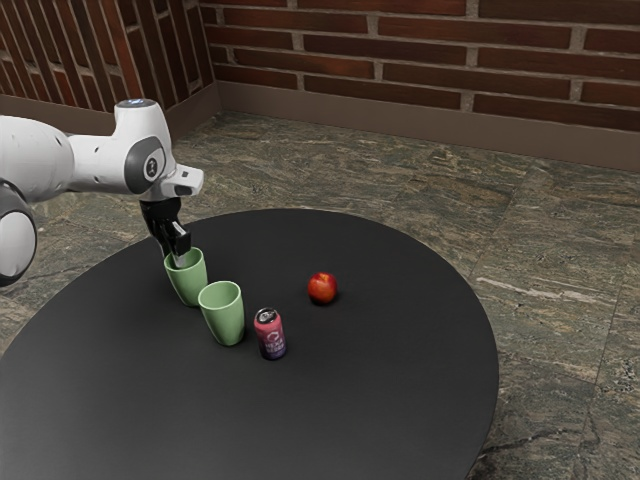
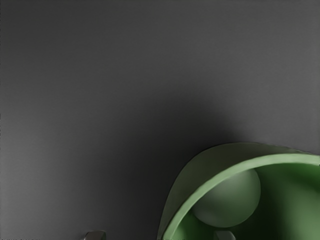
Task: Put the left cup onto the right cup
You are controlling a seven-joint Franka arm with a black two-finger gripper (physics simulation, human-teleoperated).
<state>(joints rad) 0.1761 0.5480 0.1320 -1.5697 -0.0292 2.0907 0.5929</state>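
ext cam: side-on, raised, mid-range, looks down across desk (image 1: pixel 400 400) toward brick wall (image 1: pixel 420 50). wrist cam: v. close, aimed down. both catch left cup (image 1: pixel 186 276) & desk top.

Soft, even light leaves the black table (image 1: pixel 400 400) matte, with a dim shadow pooling beside the green cup (image 2: pixel 186 181).

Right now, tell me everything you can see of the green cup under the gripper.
The cup is plain pale green, smooth like plastic, without a handle, and narrows toward its base. It stands upright and empty on the black table, on the exterior view's left of the second cup. Whether the two touch is unclear. The gripper hangs open over its rim, one finger outside the wall and one inside, neither seeming to press it.
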